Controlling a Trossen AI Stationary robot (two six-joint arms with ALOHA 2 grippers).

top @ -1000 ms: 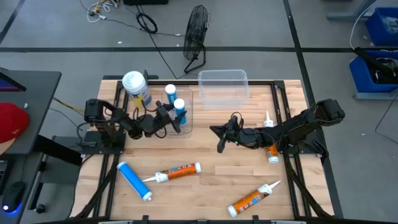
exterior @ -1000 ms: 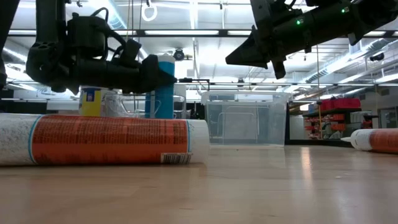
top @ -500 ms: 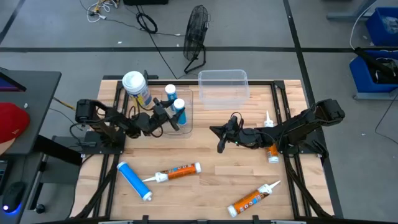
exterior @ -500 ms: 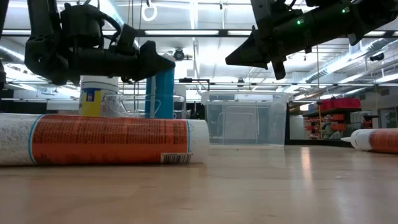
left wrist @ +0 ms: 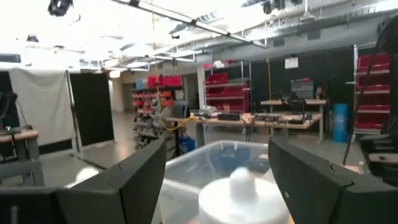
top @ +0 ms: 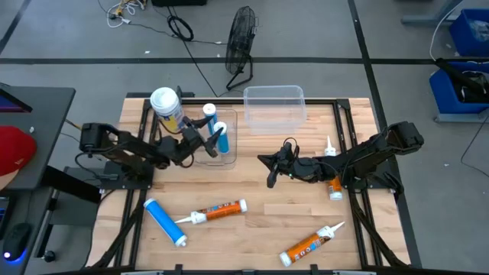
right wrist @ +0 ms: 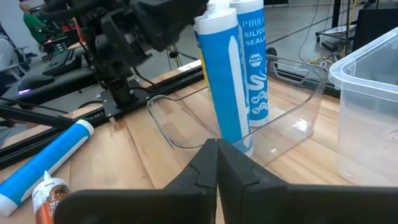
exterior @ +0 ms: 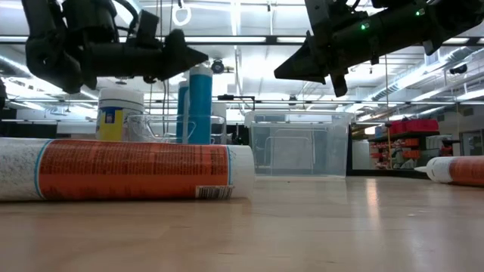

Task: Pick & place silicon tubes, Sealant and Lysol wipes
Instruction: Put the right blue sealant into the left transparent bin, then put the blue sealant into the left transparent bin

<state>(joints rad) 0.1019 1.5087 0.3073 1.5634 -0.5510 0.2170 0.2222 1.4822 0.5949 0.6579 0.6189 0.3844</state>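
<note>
Two blue silicone tubes with white caps [top: 220,131] [top: 209,113] stand upright on their bases in a low clear tray [top: 229,156]. They also show in the right wrist view [right wrist: 230,74]. The Lysol wipes canister [top: 166,105] stands just left of the tray. My left gripper [top: 212,139] is open and hovers above the nearer tube. The tube's white cap [left wrist: 242,194] shows between the fingers without touching them. My right gripper [top: 269,172] is shut and empty, raised over the table's middle. Another blue tube [top: 164,221] and three orange sealant tubes [top: 218,210] [top: 309,244] [top: 334,186] lie on the table.
A taller clear plastic bin [top: 273,105] stands at the far middle of the table. Black rails [top: 348,145] run along the table's left and right sides. A floor fan [top: 241,38] stands beyond the far edge.
My left gripper has risen, from level with the nearer upright blue tube to above its cap. The tube has stayed standing in the tray. My right arm has kept still.
</note>
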